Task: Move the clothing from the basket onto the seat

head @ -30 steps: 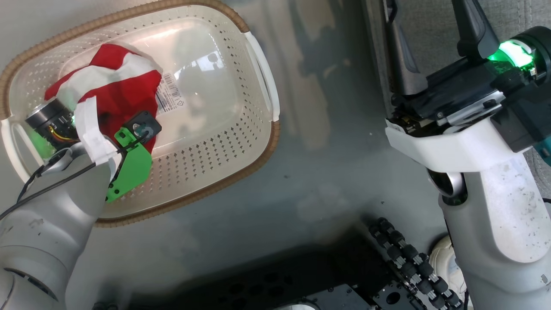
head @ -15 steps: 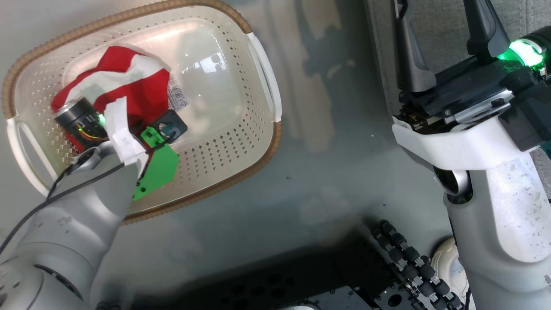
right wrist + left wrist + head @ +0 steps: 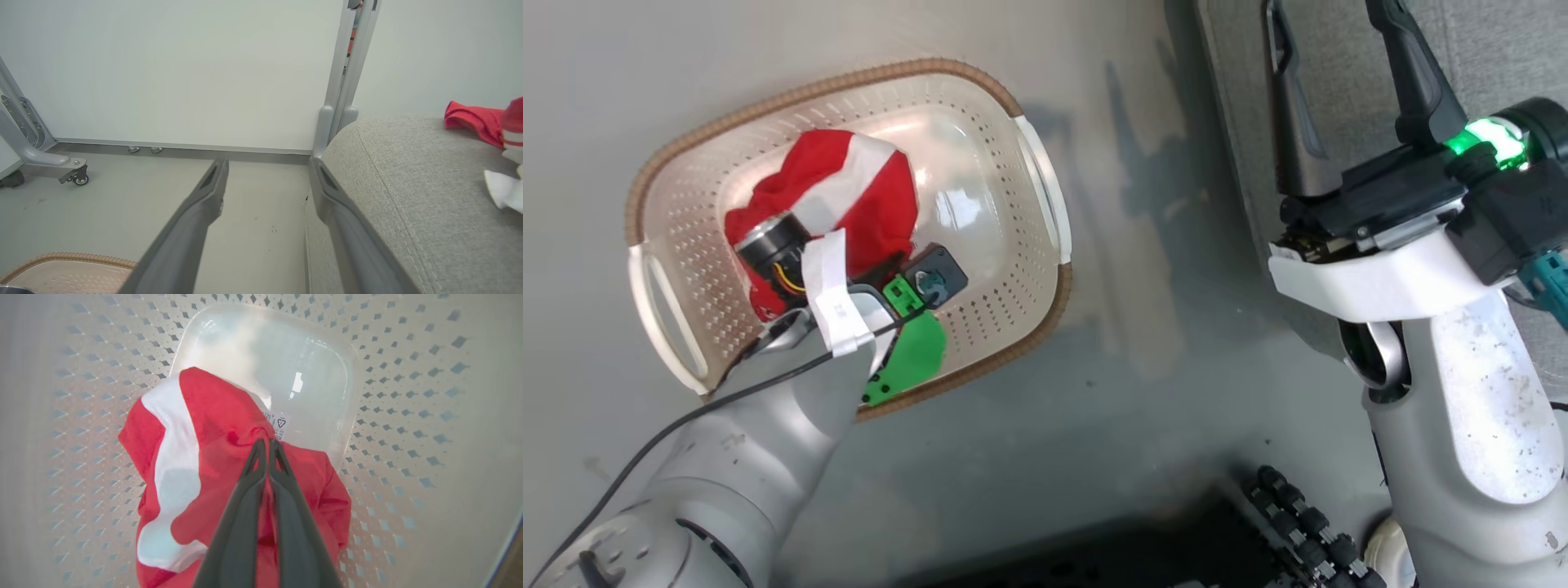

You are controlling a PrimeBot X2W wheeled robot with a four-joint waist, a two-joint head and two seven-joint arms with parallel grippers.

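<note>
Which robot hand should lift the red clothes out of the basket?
Left. The left hand is shut on the red clothes inside the basket; the right hand hangs open beside the seat, away from them.

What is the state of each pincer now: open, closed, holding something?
Left pincer: closed on the red garment inside the basket.
Right pincer: open, holding nothing.

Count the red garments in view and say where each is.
2. One red garment with a white band is in the basket, pinched by the left gripper. The other red garment lies on the seat, partly out of frame; more may be hidden.
</note>
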